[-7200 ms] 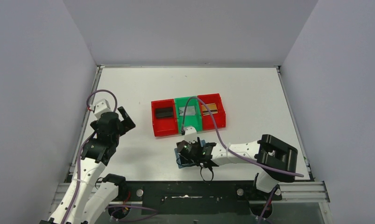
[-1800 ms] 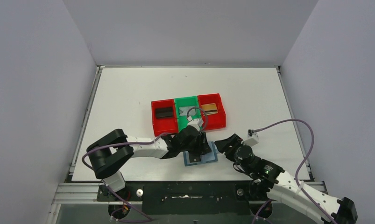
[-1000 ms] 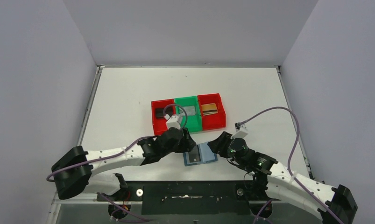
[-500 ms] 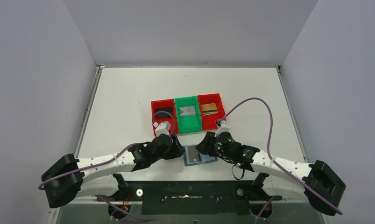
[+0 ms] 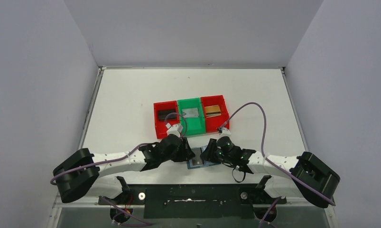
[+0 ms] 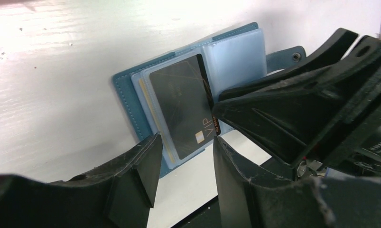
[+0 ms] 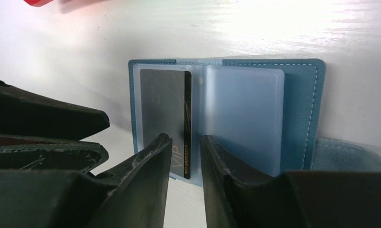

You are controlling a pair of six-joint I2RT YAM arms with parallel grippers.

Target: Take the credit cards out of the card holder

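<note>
We see the card holder (image 7: pixel 302 109) lying open and flat on the white counter (image 5: pixel 131 95), close to its near edge, with its snap tab (image 6: pixel 285 59) spread out to the right. A black VIP card (image 7: pixel 162 109) sits in the clear pocket of the left half, its near end still inside the pocket. The left hand (image 6: pixel 186 152) is low at the holder's left side, its fingers a narrow gap apart and holding nothing. The right hand (image 7: pixel 186 142) comes in from the right, its fingers also narrowly apart, with the card's near end showing in the gap; we cannot tell whether they touch it. Farther back, three bins stand side by side: a second black card (image 5: pixel 166 114) in the left red bin (image 5: pixel 158 118), a silver-grey card (image 5: pixel 191 112) in the green bin (image 5: pixel 198 127), and a gold-brown card (image 5: pixel 213 110) in the right red bin (image 5: pixel 225 114).
</note>
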